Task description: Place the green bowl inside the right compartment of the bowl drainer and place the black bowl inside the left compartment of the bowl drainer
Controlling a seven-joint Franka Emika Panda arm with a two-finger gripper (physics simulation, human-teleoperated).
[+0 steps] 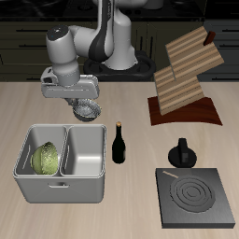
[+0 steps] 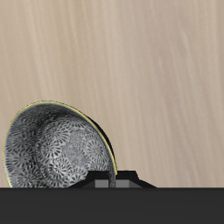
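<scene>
The bowl drainer (image 1: 86, 174) is a grey two-well basin near the table's front edge. The green bowl (image 1: 45, 159) lies in its well farther from the dark bottle; the other well holds nothing. The black bowl (image 1: 87, 112), mottled silvery grey, hangs tilted just behind the drainer's back rim, above the table. My gripper (image 1: 82, 103) is shut on its rim. In the wrist view the black bowl (image 2: 57, 149) shows its patterned inside against bare wood, its rim meeting the gripper (image 2: 114, 180).
A dark bottle (image 1: 119, 145) stands upright close beside the drainer. Farther along are a black knobbed pot (image 1: 180, 152) and a dark stove plate (image 1: 196, 198). A slatted wooden rack (image 1: 187, 75) stands at the back.
</scene>
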